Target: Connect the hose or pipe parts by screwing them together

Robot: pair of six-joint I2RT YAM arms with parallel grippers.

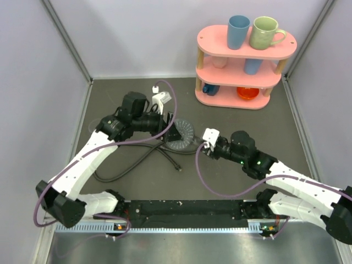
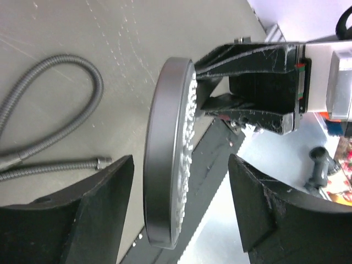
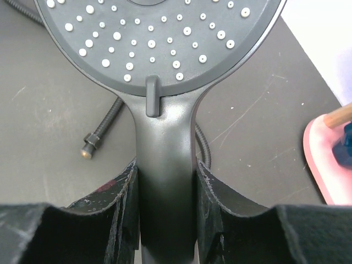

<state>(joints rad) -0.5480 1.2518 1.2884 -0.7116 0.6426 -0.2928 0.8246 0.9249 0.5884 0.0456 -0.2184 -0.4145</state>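
The grey shower head [image 1: 181, 133] is held above the dark table, mid-table. My right gripper [image 3: 166, 171] is shut on its straight handle [image 3: 166, 187], both pads pressed against the sides, and the perforated face [image 3: 159, 38] points toward the camera. My left gripper [image 2: 180, 165] stands open around the round head [image 2: 165, 154], with a gap on each side and no contact. The right gripper [image 2: 258, 88] shows behind the head in the left wrist view. The dark flexible hose [image 1: 137, 160] lies looped on the table, and its metal end fitting [image 3: 88, 147] is loose and apart from the handle.
A pink three-tier shelf [image 1: 246, 71] stands at the back right, with a blue mug [image 1: 238, 30] and a green mug [image 1: 265, 32] on top and an orange bowl [image 1: 247, 92] below. Grey walls close in the left, back and right sides. Purple cables run along both arms.
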